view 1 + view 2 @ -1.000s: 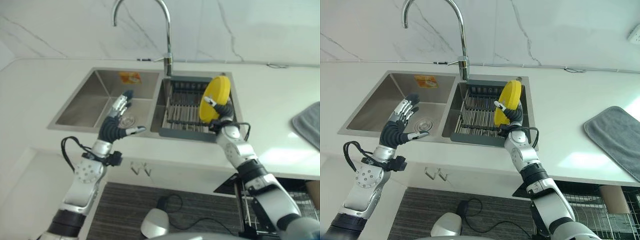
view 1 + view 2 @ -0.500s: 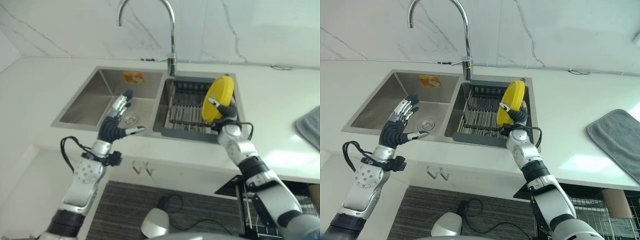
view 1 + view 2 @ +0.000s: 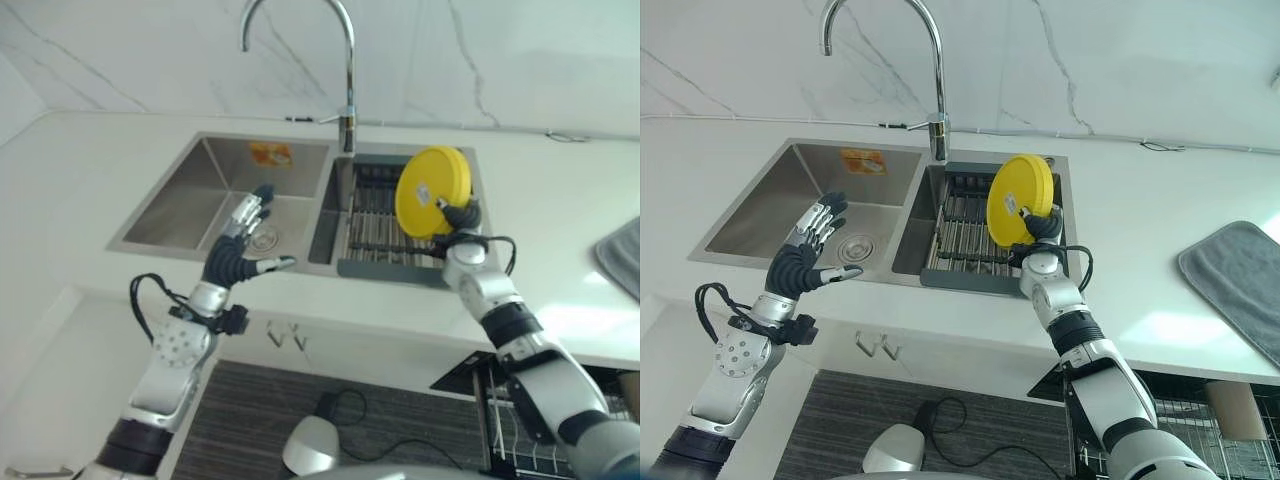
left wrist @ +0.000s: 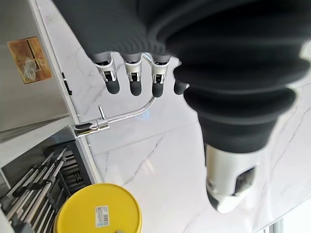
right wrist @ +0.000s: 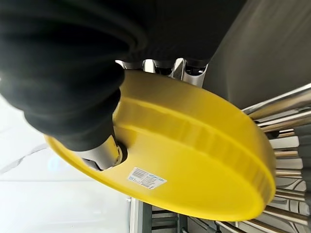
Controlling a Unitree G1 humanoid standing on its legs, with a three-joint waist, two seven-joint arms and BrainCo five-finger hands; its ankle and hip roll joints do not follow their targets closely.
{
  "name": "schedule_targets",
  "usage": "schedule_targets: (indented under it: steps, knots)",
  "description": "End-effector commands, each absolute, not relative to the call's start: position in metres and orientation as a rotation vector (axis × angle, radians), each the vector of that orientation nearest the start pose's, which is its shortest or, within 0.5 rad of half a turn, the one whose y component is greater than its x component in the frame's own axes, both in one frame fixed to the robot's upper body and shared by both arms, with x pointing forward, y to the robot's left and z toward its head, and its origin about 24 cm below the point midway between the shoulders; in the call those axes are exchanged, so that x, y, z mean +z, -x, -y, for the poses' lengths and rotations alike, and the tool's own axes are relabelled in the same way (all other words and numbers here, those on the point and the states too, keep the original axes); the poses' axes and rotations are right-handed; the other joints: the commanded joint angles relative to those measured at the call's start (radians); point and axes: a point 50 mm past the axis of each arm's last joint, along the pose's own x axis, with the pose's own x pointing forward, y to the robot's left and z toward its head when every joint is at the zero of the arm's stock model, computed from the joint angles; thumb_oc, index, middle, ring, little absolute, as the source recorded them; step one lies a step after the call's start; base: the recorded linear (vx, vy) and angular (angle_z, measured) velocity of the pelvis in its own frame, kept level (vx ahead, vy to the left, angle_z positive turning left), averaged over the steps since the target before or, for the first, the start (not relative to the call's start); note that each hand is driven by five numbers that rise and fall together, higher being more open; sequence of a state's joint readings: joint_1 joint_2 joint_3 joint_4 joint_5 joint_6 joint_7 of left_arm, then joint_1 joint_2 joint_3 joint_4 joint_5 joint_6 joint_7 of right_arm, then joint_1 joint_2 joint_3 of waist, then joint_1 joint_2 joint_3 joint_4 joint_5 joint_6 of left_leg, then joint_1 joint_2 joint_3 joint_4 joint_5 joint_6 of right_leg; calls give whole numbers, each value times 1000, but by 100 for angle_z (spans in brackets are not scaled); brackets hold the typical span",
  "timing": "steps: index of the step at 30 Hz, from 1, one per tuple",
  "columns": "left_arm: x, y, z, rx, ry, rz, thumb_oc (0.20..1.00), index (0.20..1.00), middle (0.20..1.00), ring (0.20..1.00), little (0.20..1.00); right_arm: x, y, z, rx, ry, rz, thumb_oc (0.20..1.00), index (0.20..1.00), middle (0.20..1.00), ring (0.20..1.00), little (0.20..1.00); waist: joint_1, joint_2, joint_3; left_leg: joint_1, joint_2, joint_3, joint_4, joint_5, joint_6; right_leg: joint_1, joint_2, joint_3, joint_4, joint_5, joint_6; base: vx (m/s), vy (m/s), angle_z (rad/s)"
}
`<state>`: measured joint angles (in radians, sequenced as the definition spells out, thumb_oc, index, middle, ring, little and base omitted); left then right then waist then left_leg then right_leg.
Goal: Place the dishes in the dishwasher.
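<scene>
Over the right basin: yellow plate [image 3: 1018,199], upright, pinched between thumb and fingers of right hand [image 3: 1040,228], above dish rack [image 3: 962,235]. Near left basin [image 3: 800,198]: left hand [image 3: 808,250], fingers spread, holding nothing. Far side: faucet [image 3: 930,60].

Rack [image 3: 965,235] in sink [image 3: 790,205] right basin

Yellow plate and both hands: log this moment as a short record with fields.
plate: yellow plate, lifted on edge above the drying rack
right hand: right hand pinching the plate
left hand: left hand open, empty, over the left sink basin
rack location: right basin
tap: tap behind the sink
</scene>
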<state>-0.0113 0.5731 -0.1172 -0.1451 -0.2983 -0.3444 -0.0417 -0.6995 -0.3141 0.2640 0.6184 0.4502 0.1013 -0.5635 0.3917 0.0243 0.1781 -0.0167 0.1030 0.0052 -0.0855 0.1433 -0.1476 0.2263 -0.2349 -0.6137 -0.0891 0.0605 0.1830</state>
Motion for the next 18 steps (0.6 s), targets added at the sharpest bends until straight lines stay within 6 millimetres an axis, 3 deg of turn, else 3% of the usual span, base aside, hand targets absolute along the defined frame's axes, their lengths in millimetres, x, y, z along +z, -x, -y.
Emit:
schedule_targets:
  steps: [1,5,7,11,18]
  knots:
    - [136,-248,-191,-299,-225,504,1000,1000,1000,1000,1000,141,-380,176,-375,92,101,200,200,200,200,200,28,20,-31,5,-24,-19,-2,-45,61,4,-1,15,51,-46,-27,-30,12,0]
    - [135,-247,-191,-296,-219,502,1000,1000,1000,1000,1000,152,-378,173,-380,51,182,200,200,200,200,200,23,21,-31,7,-23,-15,-2,-45,61,3,-1,20,49,-43,-26,-8,2,0]
    - [134,-246,-188,-288,-211,506,1000,1000,1000,1000,1000,179,-369,162,-344,-16,354,200,200,200,200,200,13,19,-33,10,-22,-6,-2,-49,64,0,-2,28,47,-40,-25,-59,1,-2]
    - [136,-248,-190,-271,-212,519,1000,1000,1000,1000,1000,202,-355,151,-291,-105,481,200,200,200,200,200,-15,6,-39,23,-19,24,-2,-59,65,-2,-4,43,39,-34,-18,-77,-23,-2]
    - [139,-251,-189,-263,-216,530,1000,1000,1000,1000,1000,212,-343,147,-260,-168,545,200,200,200,200,200,-52,-9,-56,47,-17,64,-2,-77,73,-11,-15,67,40,-25,-10,-42,-27,-12]
